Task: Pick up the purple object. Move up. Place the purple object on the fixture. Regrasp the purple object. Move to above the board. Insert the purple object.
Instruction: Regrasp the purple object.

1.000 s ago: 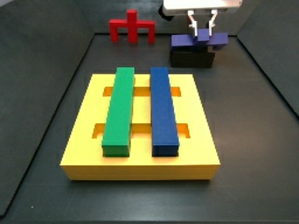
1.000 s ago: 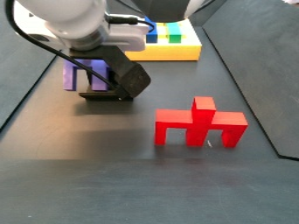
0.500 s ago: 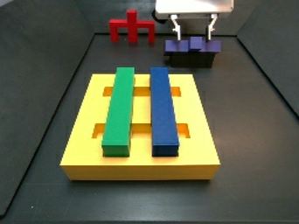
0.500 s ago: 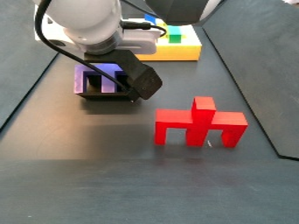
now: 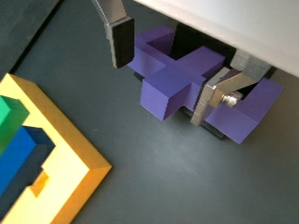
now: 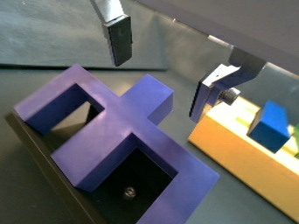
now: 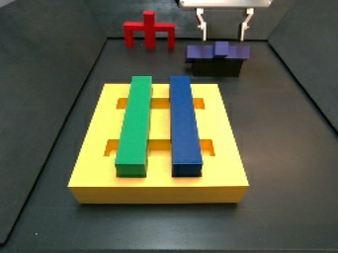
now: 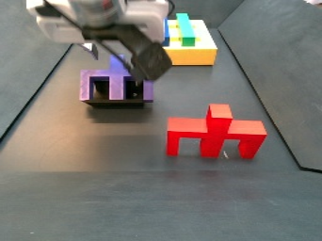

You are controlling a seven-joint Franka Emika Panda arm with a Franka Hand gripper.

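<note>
**Purple piece parked on the fixture, regrasp pending**

Purple plastic sits on top of the black fixture [image 7: 215,66] near the top of the frame, right of centre: the purple object [image 7: 218,49] lies flat there, and the gripper [image 7: 222,22] hangs just above it with its fingers [image 5: 118,39] apart and holding nothing. By my reading the placing step is done and the regrasp is next; insertion into the board [image 7: 161,183] is not yet begun.

That next move calls for the gripper to come down with one finger on each side of the central stem, squared to it, then close before lifting toward the yellow slab.

Both wrist views show what the side views cannot: the silver plates with dark pads stand clear of the piece, with its cross-shaped stem between them. A wrist view also shows the hollow between the legs, with the fixture floor below [image 6: 131,188]. A side view gives the layout instead: the red pronged piece [image 8: 216,134] stands on the table [image 8: 75,188] lower right, well apart from the fixture, while the green bar [image 7: 133,122] and blue bar [image 7: 184,124] lie along the board.
</note>
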